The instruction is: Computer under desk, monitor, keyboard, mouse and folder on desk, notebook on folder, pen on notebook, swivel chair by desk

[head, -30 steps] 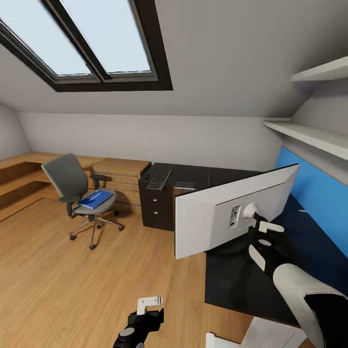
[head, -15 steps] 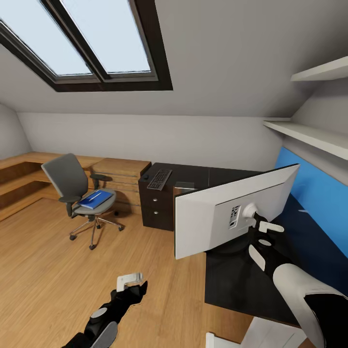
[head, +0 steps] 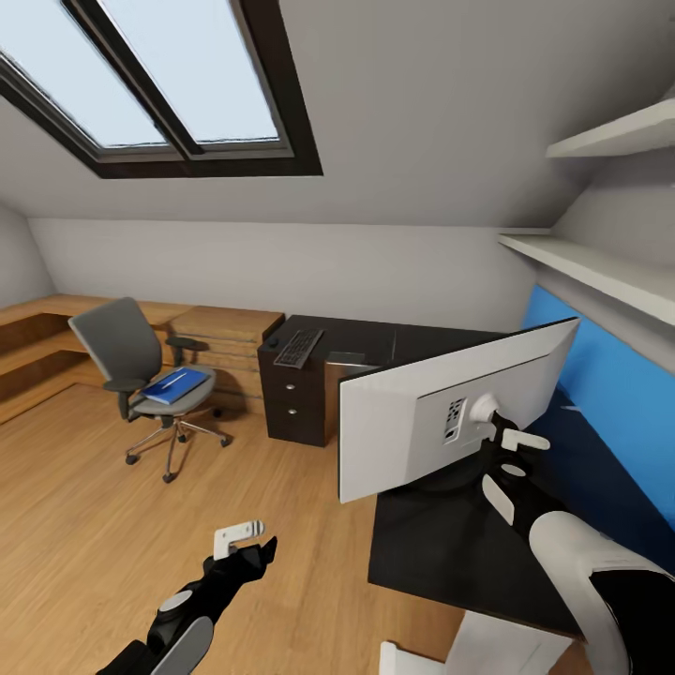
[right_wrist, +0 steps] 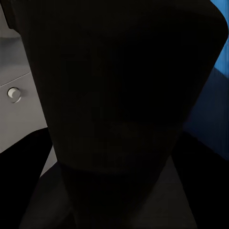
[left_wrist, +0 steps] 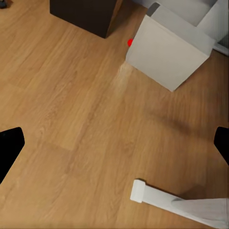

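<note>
Camera has swung a bit since half a second ago: chair (head: 141,375) and cabinet (head: 298,394) slid toward frame left, while my left gripper (head: 246,547) hangs low centre-left over bare floor (head: 84,525), roughly where it was. In its wrist view the two dark tips sit at opposite frame edges, so it's apart and empty. Right gripper (head: 506,448) is clamped on the monitor's black stand, right of centre; monitor (head: 450,412) shows its pale back, standing above the desk (head: 441,544) at lower right.

Handling guess: monitor is rigid, top-heavy, screen fragile (keep the hold on the stand, never the panel), move slowly. Folder (head: 174,384) lies flat on the chair seat, left of centre: light, thin, slick, pinch an overhanging edge. Keyboard (head: 298,348) rests on the cabinet.
</note>
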You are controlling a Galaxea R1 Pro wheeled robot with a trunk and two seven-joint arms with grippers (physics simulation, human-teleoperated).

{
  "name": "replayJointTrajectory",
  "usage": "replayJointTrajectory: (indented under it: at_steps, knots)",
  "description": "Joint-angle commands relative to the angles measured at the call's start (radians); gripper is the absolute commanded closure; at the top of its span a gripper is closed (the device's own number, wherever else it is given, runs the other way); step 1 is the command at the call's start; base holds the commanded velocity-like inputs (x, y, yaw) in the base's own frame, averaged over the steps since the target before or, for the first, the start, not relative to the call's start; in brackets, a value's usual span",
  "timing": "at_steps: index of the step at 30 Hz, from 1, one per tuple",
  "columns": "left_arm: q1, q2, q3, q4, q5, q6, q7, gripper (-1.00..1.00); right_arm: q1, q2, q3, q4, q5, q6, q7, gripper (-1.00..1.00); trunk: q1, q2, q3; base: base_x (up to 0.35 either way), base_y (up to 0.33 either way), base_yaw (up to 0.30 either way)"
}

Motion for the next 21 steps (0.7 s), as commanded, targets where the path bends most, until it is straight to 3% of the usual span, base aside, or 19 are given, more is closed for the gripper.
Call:
replayJointTrajectory:
  at_steps: [1,15,21]
  knots:
    - [-0.001,0.001,-0.002,-0.002,0.006,0.002,0.009,-1.00,-0.001,-0.001,0.010,0.002,-0.016,-0.006,-0.005,1.00,0.000,-0.001,-0.002,-0.006,-0.329,0.000]
    - [-0.001,0.000,-0.003,0.006,0.006,0.002,0.009,-1.00,-0.001,-0.001,0.010,0.002,-0.016,-0.006,-0.005,1.00,0.000,-0.001,-0.002,0.005,-0.327,0.000]
    - [-0.001,0.000,-0.004,0.017,0.007,0.002,0.008,-1.00,-0.001,0.000,0.010,0.002,-0.016,-0.006,-0.005,1.00,0.000,-0.001,-0.002,0.011,-0.092,0.000]
